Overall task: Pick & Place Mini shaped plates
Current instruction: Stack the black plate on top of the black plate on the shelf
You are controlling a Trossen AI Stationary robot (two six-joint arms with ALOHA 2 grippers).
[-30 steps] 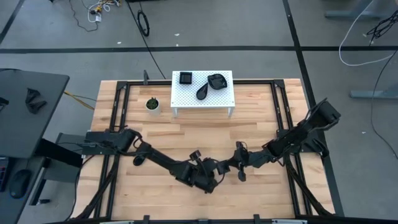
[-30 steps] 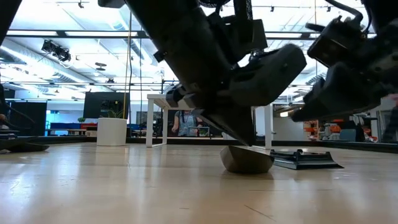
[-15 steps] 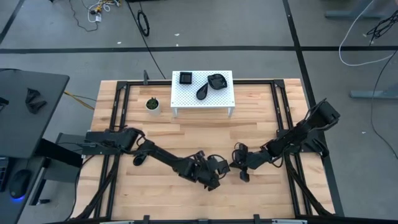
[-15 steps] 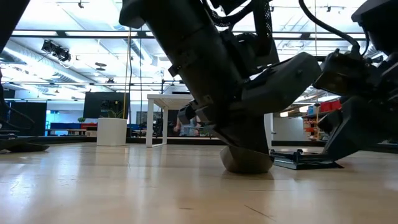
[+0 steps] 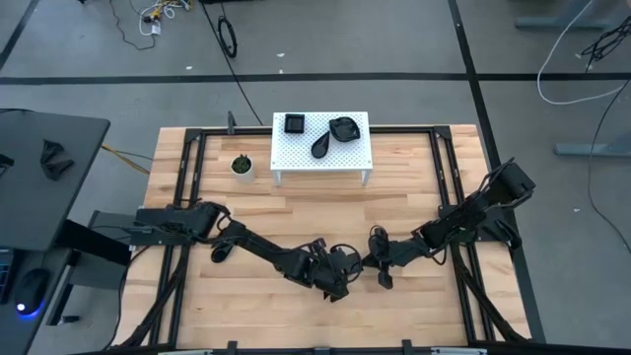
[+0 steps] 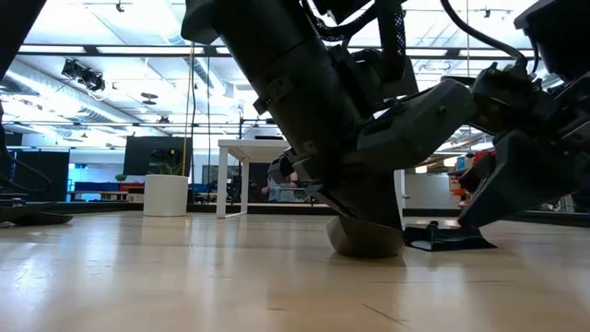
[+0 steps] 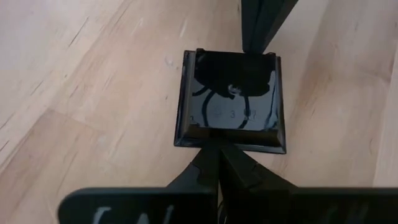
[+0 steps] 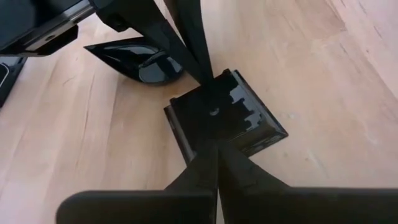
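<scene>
A glossy black square plate (image 7: 230,102) lies on the wooden table near its front middle, between my two grippers. My left gripper (image 7: 217,149) is shut, with its tips at one edge of the plate. My right gripper (image 8: 214,152) is also shut and meets the opposite edge; its fingers (image 7: 258,25) show at the far edge in the left wrist view. A rounded leaf-shaped plate (image 8: 140,59) rests on the table beside the square one, under my left hand, and also shows in the low view (image 6: 367,238). My left gripper has its shut fingertips on the square plate's rim (image 7: 219,142), at the middle of one side, slanting down from the table's left. The plate lies flat on the table. I cannot tell whether the rim is pinched or only touched. My right gripper comes slanting down from the table's right, and its shut fingers lie over the opposite side of the square plate (image 8: 205,134). The fingers themselves hide the place of contact. The plate stays on the table.
At the table's far middle a white perforated stand (image 5: 286,156) carries a square plate (image 5: 295,124), a teardrop plate (image 5: 321,146) and a rounded plate (image 5: 342,128). A small white pot with a green plant (image 5: 242,165) stands left of it. Black frame rails run along both table sides.
My left gripper has tipped further down and gone a little toward the square plate. My right gripper has sunk onto the plate's other edge. The square plate and the leaf-shaped plate stay on the table.
</scene>
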